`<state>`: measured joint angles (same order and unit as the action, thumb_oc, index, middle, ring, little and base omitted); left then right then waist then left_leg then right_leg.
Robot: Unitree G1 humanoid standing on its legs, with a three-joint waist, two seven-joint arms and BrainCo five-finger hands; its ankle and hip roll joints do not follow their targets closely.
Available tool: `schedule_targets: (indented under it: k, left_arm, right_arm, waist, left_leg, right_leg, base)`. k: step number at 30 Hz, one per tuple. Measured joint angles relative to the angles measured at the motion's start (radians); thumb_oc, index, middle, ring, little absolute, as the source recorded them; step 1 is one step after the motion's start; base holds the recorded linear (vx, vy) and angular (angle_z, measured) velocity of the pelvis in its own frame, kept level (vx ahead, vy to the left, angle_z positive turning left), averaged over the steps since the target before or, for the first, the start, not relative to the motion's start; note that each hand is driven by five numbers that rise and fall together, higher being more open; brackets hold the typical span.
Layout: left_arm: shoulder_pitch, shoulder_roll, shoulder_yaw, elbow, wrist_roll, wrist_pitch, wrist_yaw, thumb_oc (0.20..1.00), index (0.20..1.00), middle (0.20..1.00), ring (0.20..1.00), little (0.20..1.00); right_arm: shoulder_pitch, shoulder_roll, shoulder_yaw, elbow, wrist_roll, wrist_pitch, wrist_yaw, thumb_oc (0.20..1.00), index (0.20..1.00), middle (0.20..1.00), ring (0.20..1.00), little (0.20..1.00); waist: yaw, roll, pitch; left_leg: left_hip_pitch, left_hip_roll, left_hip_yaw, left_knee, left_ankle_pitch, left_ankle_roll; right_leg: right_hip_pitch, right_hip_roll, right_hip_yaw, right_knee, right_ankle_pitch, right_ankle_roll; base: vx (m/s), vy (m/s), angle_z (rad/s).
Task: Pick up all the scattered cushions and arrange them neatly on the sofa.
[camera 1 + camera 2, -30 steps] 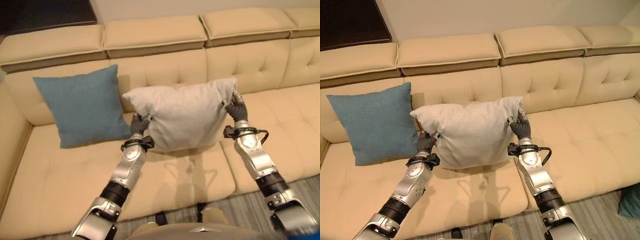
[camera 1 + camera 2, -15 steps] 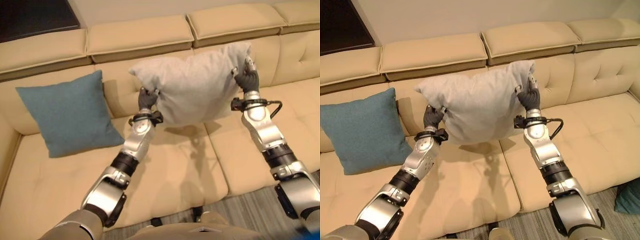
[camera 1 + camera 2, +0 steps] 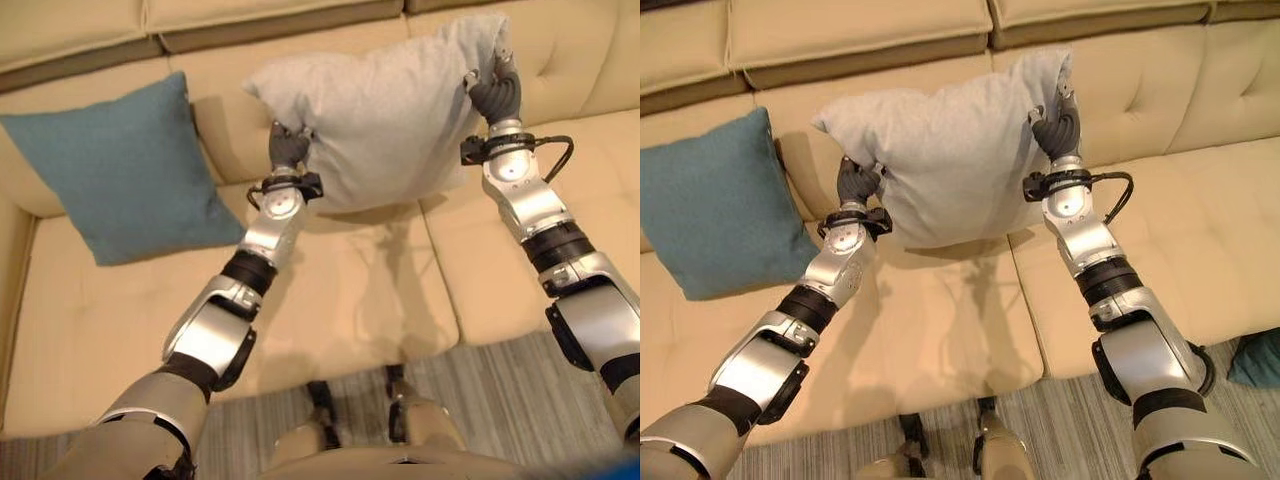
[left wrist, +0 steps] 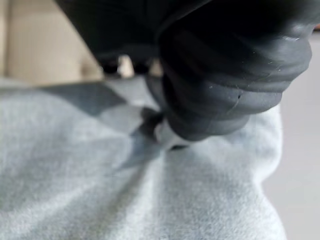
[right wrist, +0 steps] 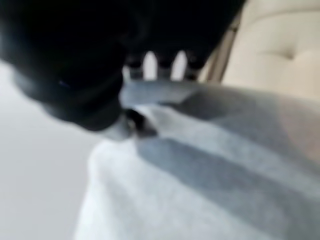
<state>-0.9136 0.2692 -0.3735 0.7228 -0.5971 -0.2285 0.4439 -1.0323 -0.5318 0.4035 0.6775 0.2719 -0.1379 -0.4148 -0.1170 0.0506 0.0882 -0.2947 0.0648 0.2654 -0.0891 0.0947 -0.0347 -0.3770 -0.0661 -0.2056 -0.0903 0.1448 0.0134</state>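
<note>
- Left eye view: I hold a pale grey square fabric cushion [image 3: 385,115] up in front of the backrest of the cream tufted sofa [image 3: 330,300]. My left hand [image 3: 288,148] pinches the cushion's lower left edge and my right hand [image 3: 497,92] grips its upper right corner, so the cushion hangs tilted, right side higher. Its lower edge is above the seat, not resting on it. A teal square fabric cushion [image 3: 115,165] leans upright against the backrest just to the left, close beside the grey one but not touching it as far as I can see.
- Right eye view: the same scene. A second teal cushion [image 3: 1258,362] lies on the striped grey floor [image 3: 1060,440] by the sofa's right end, not yet collected.
- Left wrist view: the dark cover of my left hand is close over grey cloth that puckers where it is pinched, so I read these fingers as clenched on the cushion's edge.
- Right wrist view: fingertips [image 5: 162,65] of my right hand curl over the cushion's top edge, grasping it.
- Risks, as I judge them: both grips take only a little cloth at the edges, so the soft cushion could slip free and drop to the seat or the floor. Setting it down tilted could leave it slumped or askew. Swinging it left could knock the standing teal cushion over.
</note>
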Motion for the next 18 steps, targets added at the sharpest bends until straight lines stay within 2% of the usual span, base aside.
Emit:
schedule_targets:
  k: [5,8,14,16,17,18]
  left_arm:
    - [-0.019,0.009,0.011,0.015,-0.002,-0.003,-0.001,0.2,0.2,0.2,0.2,0.2]
    - [-0.02,0.01,0.01,0.037,-0.002,-0.004,-0.002,0.2,0.2,0.2,0.2,0.2]
    - [-0.064,0.015,0.011,0.051,-0.002,-0.022,-0.009,0.2,0.2,0.2,0.2,0.2]
    - [-0.074,0.015,0.01,0.056,-0.001,-0.022,-0.01,0.2,0.2,0.2,0.2,0.2]
    - [-0.082,0.018,0.01,0.056,-0.001,-0.023,-0.01,0.2,0.2,0.2,0.2,0.2]
    - [-0.091,0.02,0.01,0.056,0.0,-0.025,-0.012,0.438,0.438,0.438,0.438,0.438]
  right_arm:
    - [-0.043,-0.005,0.032,0.03,0.001,0.0,-0.008,0.2,0.2,0.2,0.2,0.2]
    - [-0.047,-0.009,0.049,0.036,0.001,0.0,-0.004,0.2,0.2,0.2,0.2,0.2]
    - [-0.085,-0.011,0.048,0.051,0.001,0.0,-0.011,0.2,0.2,0.2,0.2,0.2]
    - [-0.088,-0.016,0.048,0.051,0.001,0.0,-0.013,0.2,0.2,0.2,0.2,0.2]
    - [-0.094,-0.02,0.047,0.052,0.0,-0.001,-0.014,0.2,0.2,0.2,0.2,0.2]
    - [-0.103,-0.023,0.044,0.054,0.0,-0.001,-0.017,0.203,0.203,0.203,0.203,0.203]
  waist:
    - [0.0,-0.004,0.004]
    - [-0.001,-0.018,0.016]
    - [0.0,-0.021,0.018]
    - [-0.002,-0.034,0.026]
    - [-0.004,-0.053,0.038]
    - [-0.009,-0.073,0.05]
  left_leg:
    - [-0.069,0.004,-0.002,0.0,0.012,-0.001]
    - [-0.078,0.004,-0.003,0.0,0.018,-0.006]
    - [-0.121,0.004,-0.009,0.009,0.018,-0.006]
    - [-0.154,-0.003,-0.014,0.062,0.017,-0.007]
    - [-0.19,-0.01,-0.014,0.133,0.01,-0.016]
    - [-0.226,-0.015,-0.01,0.155,-0.021,-0.028]
  right_leg:
    - [-0.067,0.004,-0.001,0.0,0.003,-0.003]
    - [-0.075,0.004,-0.004,0.0,0.003,-0.004]
    - [-0.111,0.001,-0.011,0.001,0.003,-0.004]
    - [-0.113,-0.014,-0.013,0.001,0.005,-0.007]
    - [-0.112,-0.033,-0.012,0.004,0.008,-0.011]
    - [-0.111,-0.051,-0.005,0.005,0.009,-0.013]
  base:
    - [0.0,-0.045,0.02]
    - [0.0,0.0,0.0]
    - [0.0,-0.025,0.04]
    - [-0.01,-0.027,0.2]
    - [0.0,-0.031,0.29]
    - [-0.01,-0.044,0.24]
